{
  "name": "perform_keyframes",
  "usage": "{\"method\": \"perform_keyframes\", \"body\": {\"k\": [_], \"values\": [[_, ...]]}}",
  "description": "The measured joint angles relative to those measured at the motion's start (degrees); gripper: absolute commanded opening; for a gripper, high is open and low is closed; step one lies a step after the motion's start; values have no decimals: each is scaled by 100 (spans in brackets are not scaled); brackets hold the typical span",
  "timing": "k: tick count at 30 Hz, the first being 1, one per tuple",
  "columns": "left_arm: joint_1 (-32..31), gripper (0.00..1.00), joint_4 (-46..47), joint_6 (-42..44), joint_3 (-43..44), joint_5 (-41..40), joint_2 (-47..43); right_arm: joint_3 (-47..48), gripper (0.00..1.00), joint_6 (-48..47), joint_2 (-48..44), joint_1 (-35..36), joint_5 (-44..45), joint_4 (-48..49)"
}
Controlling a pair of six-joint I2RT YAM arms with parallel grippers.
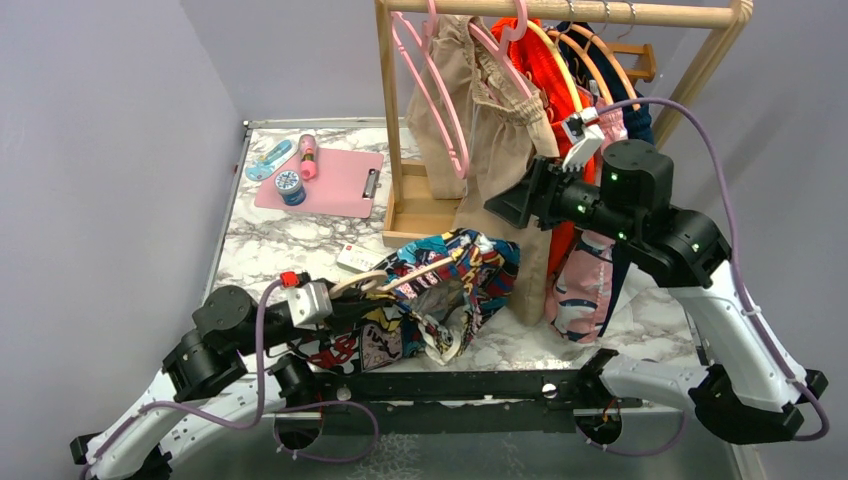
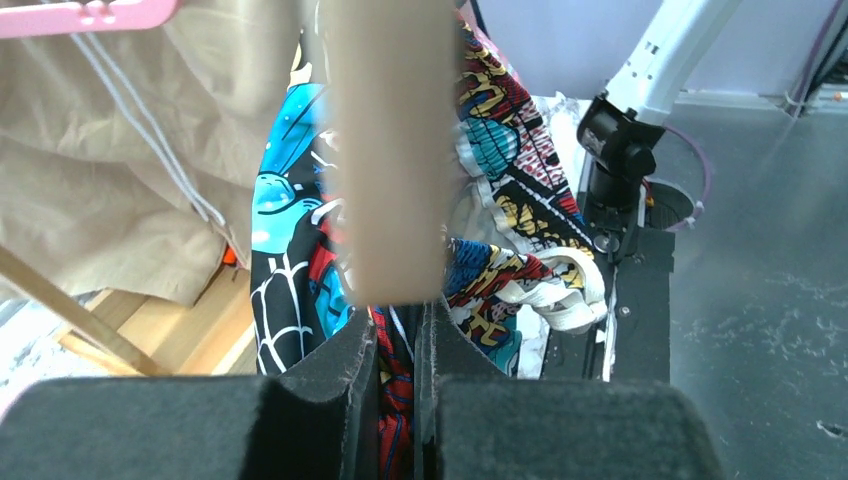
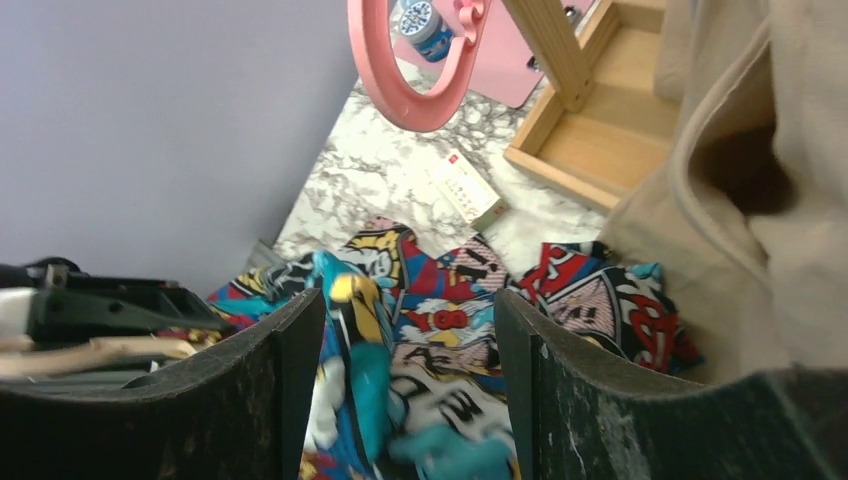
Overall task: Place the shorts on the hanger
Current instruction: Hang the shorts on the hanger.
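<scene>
The comic-print shorts [image 1: 455, 275] are held up bunched over the marble table [image 1: 270, 240] at the front centre, draped over the cream hanger [image 1: 368, 283]. My left gripper [image 1: 345, 297] is shut on the hanger, with a fold of the shorts caught between its jaws. In the left wrist view the hanger [image 2: 390, 150] rises blurred from the gripper [image 2: 400, 320], with the shorts [image 2: 290, 250] behind it. My right gripper [image 1: 502, 205] is open and empty, hovering above the right part of the shorts. In the right wrist view the shorts [image 3: 450, 320] show below the open gripper [image 3: 410, 320], and a piece of the hanger [image 3: 90, 352] shows at the left.
A wooden clothes rack [image 1: 560, 10] stands at the back with pink hangers [image 1: 430, 90], plain beige shorts [image 1: 495, 140] and an orange garment [image 1: 530, 60], close to the right gripper. A pink clipboard [image 1: 330, 180], a tape roll [image 1: 289, 185] and a white box [image 1: 356, 257] lie on the table.
</scene>
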Motion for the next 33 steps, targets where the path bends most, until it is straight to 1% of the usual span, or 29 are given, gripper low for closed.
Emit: {"method": "perform_keyframes", "body": {"k": [7,9,12,17,21,25,30,33], "values": [[0,0,-17,-671,-24,-846,-330,7,66,-1211,-481,0,17,-177],[0,0,-17,-927,-24,-1139,-337,-48,70,-1416,-619,0,-122,-136],[0,0,-17,-1311,-35,-1475,-302,-256,73,-1578,-741,-4,-527,-63],[0,0,-15,-1851,-39,-1792,-120,-649,73,-1593,-498,-4,-1152,79],[0,0,-15,-2087,-39,-1930,-31,-1064,72,-1510,-223,7,-1241,164],[0,0,-15,-2203,-37,-1965,-31,-1373,70,-1394,-197,114,-1220,234],[0,0,-15,-2218,-37,-1932,-31,-1388,70,-1381,-136,723,-984,507],[0,0,-17,-2168,-37,-1751,-22,-1207,71,-1598,-76,946,-944,570]]}}
